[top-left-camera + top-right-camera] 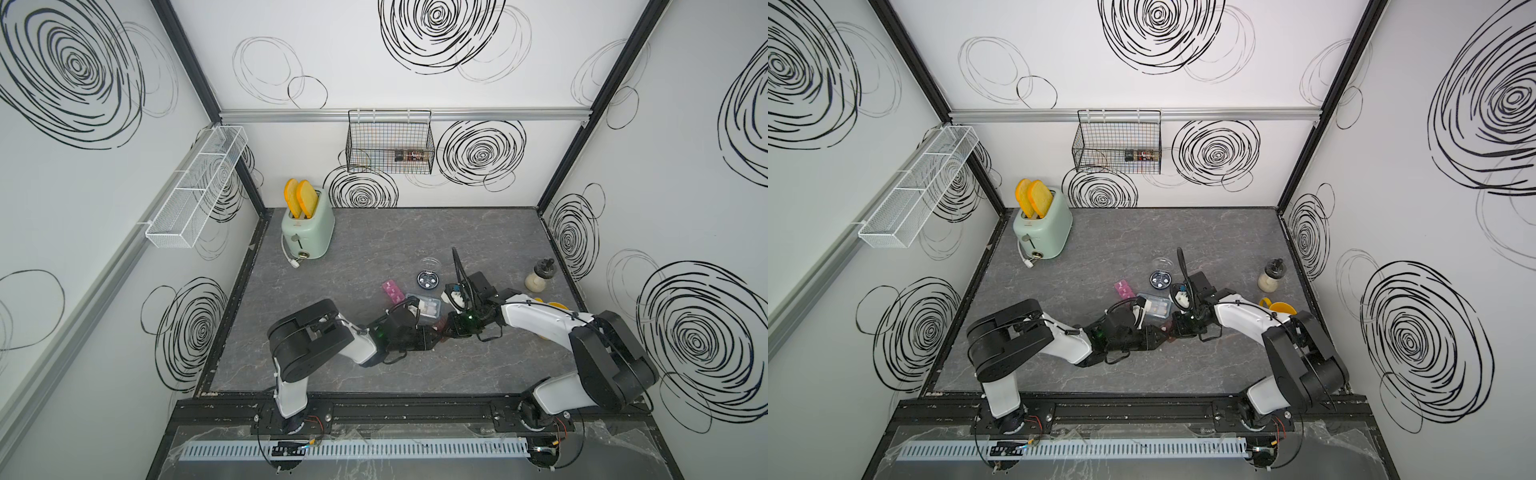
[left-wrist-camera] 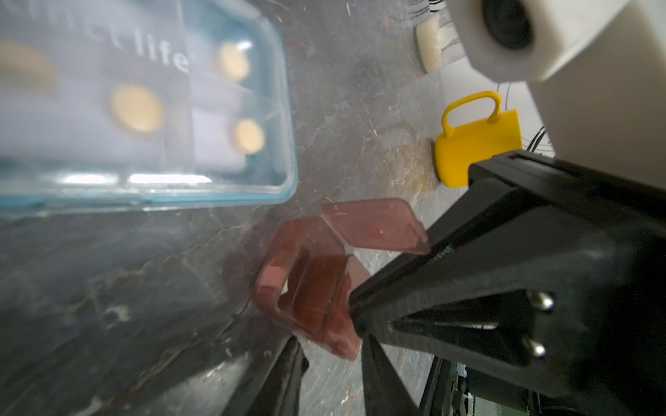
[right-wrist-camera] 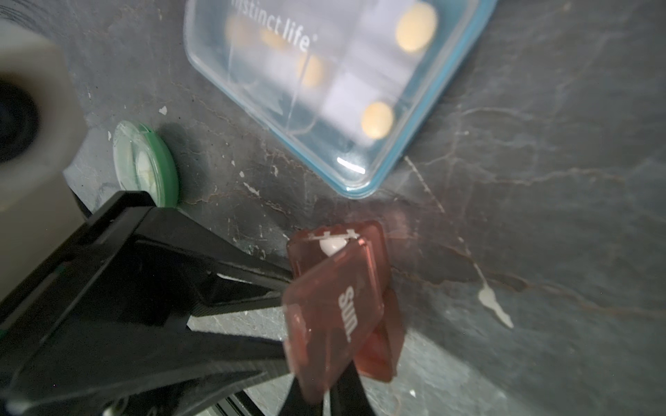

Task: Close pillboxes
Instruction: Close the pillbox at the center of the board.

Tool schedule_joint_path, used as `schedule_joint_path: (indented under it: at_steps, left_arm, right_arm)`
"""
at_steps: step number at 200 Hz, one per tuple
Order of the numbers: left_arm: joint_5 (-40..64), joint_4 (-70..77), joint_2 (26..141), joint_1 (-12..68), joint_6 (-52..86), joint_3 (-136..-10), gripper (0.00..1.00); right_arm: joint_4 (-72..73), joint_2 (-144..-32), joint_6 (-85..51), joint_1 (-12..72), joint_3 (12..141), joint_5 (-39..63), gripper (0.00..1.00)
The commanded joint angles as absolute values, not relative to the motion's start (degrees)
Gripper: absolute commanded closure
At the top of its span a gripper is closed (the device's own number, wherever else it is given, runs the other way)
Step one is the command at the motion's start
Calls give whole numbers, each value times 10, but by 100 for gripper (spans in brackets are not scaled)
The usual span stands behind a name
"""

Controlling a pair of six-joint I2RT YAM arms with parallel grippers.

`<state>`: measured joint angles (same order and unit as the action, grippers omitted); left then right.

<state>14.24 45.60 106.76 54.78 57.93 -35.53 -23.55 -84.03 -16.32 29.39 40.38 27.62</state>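
The small brown pillbox (image 2: 310,284) (image 3: 371,252) lies on the table between my two grippers, its lid (image 3: 324,324) marked SUN tilted half up. My left gripper (image 2: 331,356) (image 1: 435,336) is open, with its fingertips at the box's near end. My right gripper (image 3: 328,392) (image 1: 447,330) is shut, its tip against the lid. Just beyond lies the blue-grey rectangular pillbox (image 1: 424,306) (image 2: 144,108) with tablets inside. The pink pillbox (image 1: 392,291) and the dark round pillbox (image 1: 428,281), its clear lid (image 1: 430,262) off, sit farther back. The green round pillbox (image 3: 147,169) lies beside the left arm.
A yellow mug (image 1: 550,305) (image 2: 475,144) stands close behind the right arm and a small bottle (image 1: 538,276) stands at the right edge. A mint-green toaster (image 1: 307,230) sits at the back left. Wire baskets (image 1: 390,143) hang on the walls.
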Motion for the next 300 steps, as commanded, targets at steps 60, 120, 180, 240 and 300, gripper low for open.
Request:
schedule_joint_path:
  at_steps: [60,120,180,240,300]
  left_arm:
    - [143,474,1009,519,580,-331,68]
    - [160,477,1000,488,569,-320,65]
    - [160,489,1032,499,571,-326,76]
    - [157,494,1051,508,574,-330,85]
    - [156,491,1063,512,577,-336,88]
  right_arm:
    - [-310,-772,-145,279,450,286,86]
    - [-321,-788,-113,225,492,284,80]
    - [-310,-849,-94,219,518,291,87]
    - [-293,-855,-102,238,496,301,87]
    - [-286,-855,-109,251,485,305,89]
